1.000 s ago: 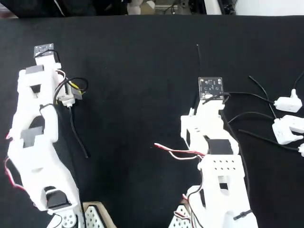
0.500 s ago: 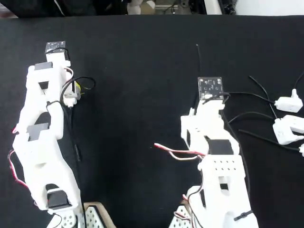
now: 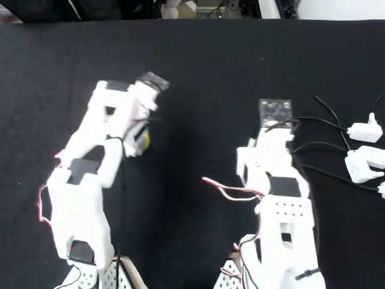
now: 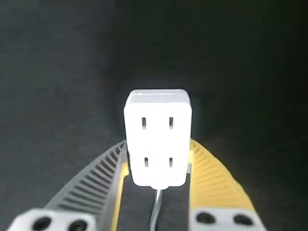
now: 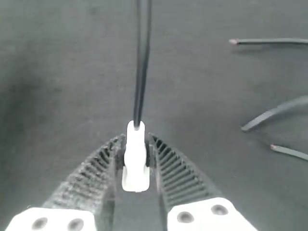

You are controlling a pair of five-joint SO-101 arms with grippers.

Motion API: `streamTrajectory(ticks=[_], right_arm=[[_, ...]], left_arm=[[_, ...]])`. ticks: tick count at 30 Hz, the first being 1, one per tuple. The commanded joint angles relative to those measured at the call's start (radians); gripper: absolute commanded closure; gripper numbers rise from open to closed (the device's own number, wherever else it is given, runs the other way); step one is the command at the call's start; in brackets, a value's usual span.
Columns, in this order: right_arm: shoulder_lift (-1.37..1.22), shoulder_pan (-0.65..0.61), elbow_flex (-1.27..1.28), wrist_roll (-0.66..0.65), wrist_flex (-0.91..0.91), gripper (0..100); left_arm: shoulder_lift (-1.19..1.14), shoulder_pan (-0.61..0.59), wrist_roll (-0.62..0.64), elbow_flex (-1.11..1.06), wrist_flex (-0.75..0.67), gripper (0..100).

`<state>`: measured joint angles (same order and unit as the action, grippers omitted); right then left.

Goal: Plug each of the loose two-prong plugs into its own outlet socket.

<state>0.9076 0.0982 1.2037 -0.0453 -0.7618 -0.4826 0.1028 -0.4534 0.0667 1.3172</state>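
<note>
My left gripper (image 4: 157,149) is shut on a white outlet block (image 4: 157,130) that has two pairs of slots facing the camera and a thin cable running back between the fingers. A small white two-prong plug (image 5: 135,159) sits upright in my right gripper (image 5: 136,144), which is shut on it, and its black cord (image 5: 142,62) leads straight away over the mat. In the high view the left arm (image 3: 102,150) leans toward the table's middle, and the right arm (image 3: 277,180) stands at centre right. Several white outlet blocks with plugs (image 3: 364,130) (image 3: 364,164) in them lie at the right edge.
Black cords (image 3: 328,123) trail from the outlet blocks at the right edge toward the right arm. Their ends (image 5: 269,42) lie on the mat beside my right gripper. The black mat (image 3: 198,72) covers the table, and the arm bases stand at the near edge.
The left arm has swung right, toward the table's middle, and its gripper has closed on the outlet block. The right arm has shifted slightly to the right with its plug.
</note>
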Motion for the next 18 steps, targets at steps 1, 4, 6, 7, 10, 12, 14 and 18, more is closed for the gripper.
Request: streamTrajectory(ticks=[1, 4, 6, 7, 10, 12, 14, 18], right_arm=[[0.022, 0.101, -0.087, -0.011, -0.028, 98.5], [0.022, 0.144, -0.094, -0.063, -0.057, 98.5], [0.024, 0.150, -0.099, -0.084, -0.100, 98.5], [0.024, 0.155, -0.099, -0.095, -0.120, 98.5], [0.070, 0.204, -0.099, -0.115, -0.161, 98.6], [0.140, 0.252, -0.101, -0.117, -0.193, 98.6], [0.239, 0.284, -0.101, -0.152, -0.249, 98.6], [0.473, 0.310, -0.101, -0.186, -0.397, 98.6]], left_arm=[[0.140, 0.171, -0.063, -0.236, -0.103, 97], [0.285, 0.283, -0.081, -0.421, -0.222, 97], [0.384, 0.352, -0.081, -0.524, -0.284, 97], [0.428, 0.384, -0.081, -0.568, -0.307, 97], [0.531, 0.464, -0.077, -0.653, -0.358, 97], [0.563, 0.499, -0.071, -0.679, -0.400, 97], [0.568, 0.527, -0.025, -0.671, -0.423, 97], [0.560, 0.568, 0.002, -0.653, -0.442, 96]])
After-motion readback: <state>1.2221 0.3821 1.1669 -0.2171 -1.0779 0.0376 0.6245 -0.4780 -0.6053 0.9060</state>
